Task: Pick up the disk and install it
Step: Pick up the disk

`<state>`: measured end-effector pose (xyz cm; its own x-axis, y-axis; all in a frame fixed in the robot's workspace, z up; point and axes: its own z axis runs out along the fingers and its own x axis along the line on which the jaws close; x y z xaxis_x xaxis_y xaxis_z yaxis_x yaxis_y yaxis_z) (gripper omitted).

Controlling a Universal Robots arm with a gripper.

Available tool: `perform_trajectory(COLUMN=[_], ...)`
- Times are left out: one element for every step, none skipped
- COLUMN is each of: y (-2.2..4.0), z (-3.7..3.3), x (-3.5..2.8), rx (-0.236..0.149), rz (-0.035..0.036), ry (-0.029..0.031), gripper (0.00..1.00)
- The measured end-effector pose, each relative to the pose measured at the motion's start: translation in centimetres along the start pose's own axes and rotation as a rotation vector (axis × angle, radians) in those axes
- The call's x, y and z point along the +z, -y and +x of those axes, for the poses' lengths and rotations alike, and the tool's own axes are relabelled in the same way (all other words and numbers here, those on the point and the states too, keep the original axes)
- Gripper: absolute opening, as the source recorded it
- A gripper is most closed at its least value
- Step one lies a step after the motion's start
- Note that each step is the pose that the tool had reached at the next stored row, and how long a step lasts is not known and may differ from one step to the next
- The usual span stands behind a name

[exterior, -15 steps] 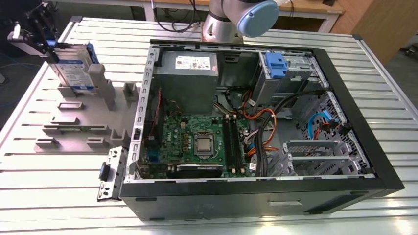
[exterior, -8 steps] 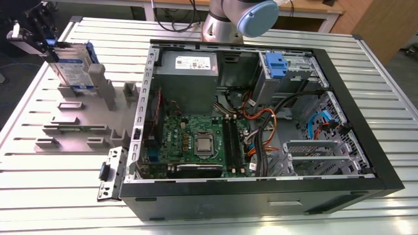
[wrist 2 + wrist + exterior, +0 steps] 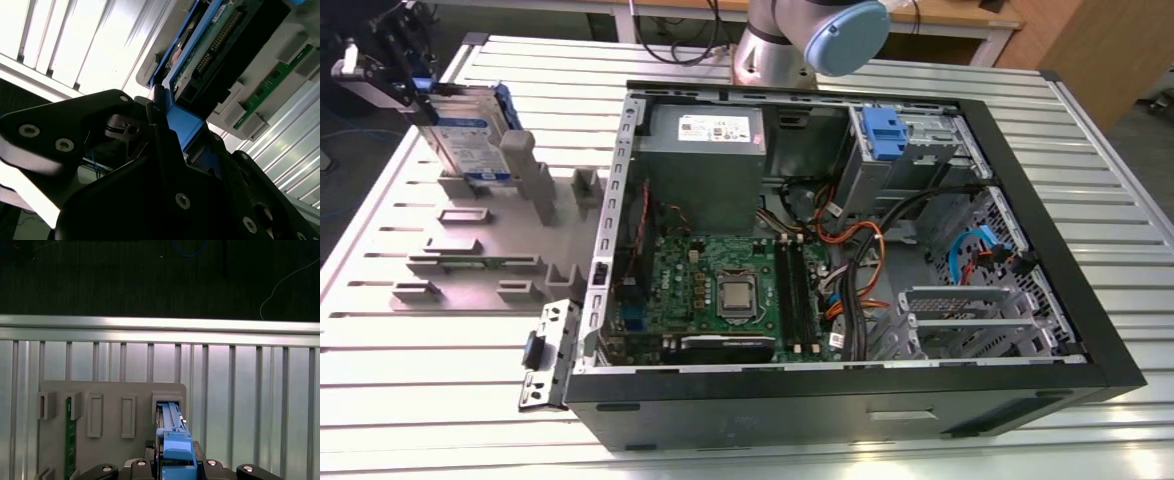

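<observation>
Black gripper [image 3: 185,127] nearest the lens in the second wrist view. Its fingers [image 3: 155,106] are closed on the disk [image 3: 222,30], one on each side of the blue rail [image 3: 175,116]. The jaws are clamped on that rail. The disk's green circuit board and black connector face this camera.

First wrist view: the rail end sits between the two black finger mounts. The disk runs away from the lens toward the grey holder plate [image 3: 110,450]. Its far end falls within the outline of one holder slot [image 3: 169,399]. Cannot tell whether it is seated there or lifted just clear.

Exterior view, upper left of frame: the disk stands on edge, leaning slightly, white and blue label visible. The gripper is at its upper end and its lower end is at the holder.

Holder: several more upright slots. A green memory stick [image 3: 68,435] stands in one, well apart from the disk's slot.

Slatted aluminium table [image 3: 440,400] carries the holder and the open computer case [image 3: 854,385]. The case lies centre to right of frame, just beside the holder. Inside it:
- motherboard [image 3: 720,280], centre
- grey power supply [image 3: 700,135], upper centre
- drive cage with blue latch [image 3: 881,130], upper right

Arm base [image 3: 787,40] stands top centre, behind the case.
</observation>
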<state>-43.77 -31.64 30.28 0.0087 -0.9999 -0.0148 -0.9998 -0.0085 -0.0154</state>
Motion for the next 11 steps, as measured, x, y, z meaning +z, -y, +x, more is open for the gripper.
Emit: perform_trajectory(y=[0.0,0.0,0.0,0.0,0.0,0.0,0.0,0.01,0.01,0.01,0.01], z=[0.0,0.0,0.0,0.0,0.0,0.0,0.0,-0.01,-0.01,-0.01,-0.01], x=[-0.04,-0.08,-0.12,-0.16,-0.21,-0.26,-0.31,-0.36,-0.42,-0.47,-0.51], rx=[0.0,0.0,0.0,0.0,0.0,0.0,0.0,0.0,0.0,0.0,0.0], rz=[-0.0001,0.0,-0.0001,0.0,-0.0001,-0.0001,-0.0001,-0.0001,-0.0001,-0.0001,0.0001], ry=[0.0,0.0,0.0,0.0,0.0,-0.0001,0.0,0.0,0.0,0.0,0.0], gripper=[0.36,0.36,0.36,0.36,0.36,0.36,0.36,0.36,0.36,0.36,0.36])
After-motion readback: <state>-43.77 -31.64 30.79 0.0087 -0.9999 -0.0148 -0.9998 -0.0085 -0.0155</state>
